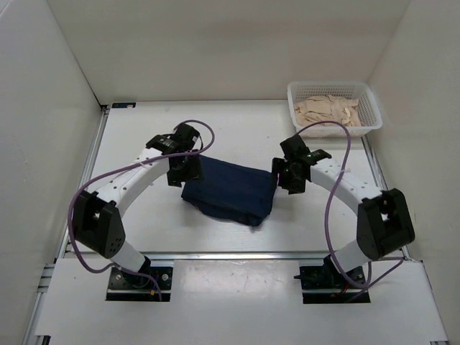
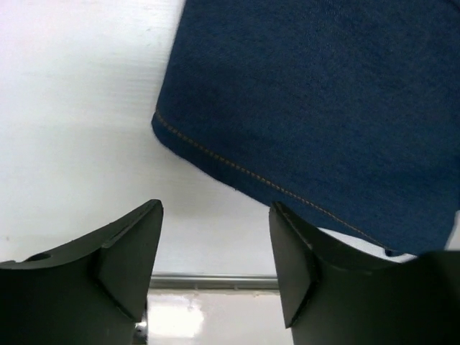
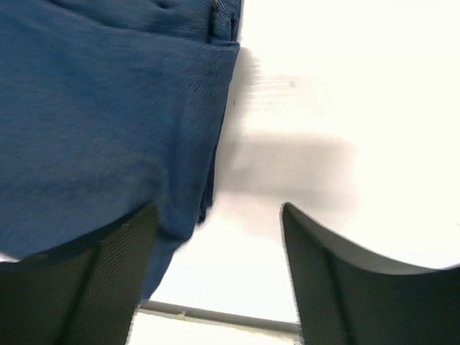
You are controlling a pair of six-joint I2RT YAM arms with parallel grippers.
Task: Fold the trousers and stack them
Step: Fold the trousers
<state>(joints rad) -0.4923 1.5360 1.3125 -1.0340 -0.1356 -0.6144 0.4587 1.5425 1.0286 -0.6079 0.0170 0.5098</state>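
The dark navy jeans (image 1: 231, 190) lie folded into a compact bundle in the middle of the white table. My left gripper (image 1: 181, 172) hangs open and empty at the bundle's left end. In the left wrist view (image 2: 215, 208) a stitched fold of the jeans (image 2: 323, 108) lies just beyond its right finger. My right gripper (image 1: 291, 180) is open and empty at the bundle's right end. In the right wrist view (image 3: 219, 208) the jeans (image 3: 108, 122) lie under and past its left finger. No tan patch shows.
A white mesh basket (image 1: 370, 108) with beige cloth (image 1: 329, 109) inside stands at the back right corner. White walls enclose the table on three sides. A metal rail (image 1: 230, 254) runs along the near edge.
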